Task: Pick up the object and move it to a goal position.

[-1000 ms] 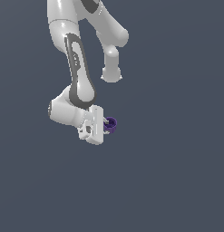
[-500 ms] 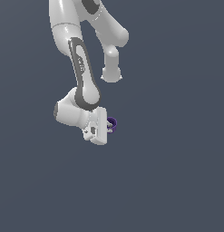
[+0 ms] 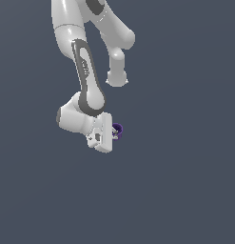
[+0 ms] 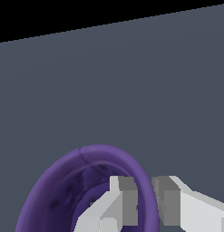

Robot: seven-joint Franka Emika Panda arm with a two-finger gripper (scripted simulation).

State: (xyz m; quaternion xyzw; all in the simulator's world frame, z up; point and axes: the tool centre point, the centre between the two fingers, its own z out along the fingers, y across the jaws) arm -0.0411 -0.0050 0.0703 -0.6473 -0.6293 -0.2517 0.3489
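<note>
One small, glossy, dark purple cup (image 4: 63, 190), hollow and round-rimmed, is sitting pinched between the blocky white fingers (image 4: 124, 199) of the single gripper (image 3: 115, 132), its thin wall clamped narrowly. The smooth white arm (image 3: 88, 81) is bending down, its wrist turned toward the exterior view's right, over a plain grey surface (image 3: 185, 190).

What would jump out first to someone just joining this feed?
The white arm hanging down from the top of the exterior view, alone against flat grey. Next, the tiny purple cup at its gripper: the wrist view shows the jaws set either side of the cup's rim, one inside and one outside.
</note>
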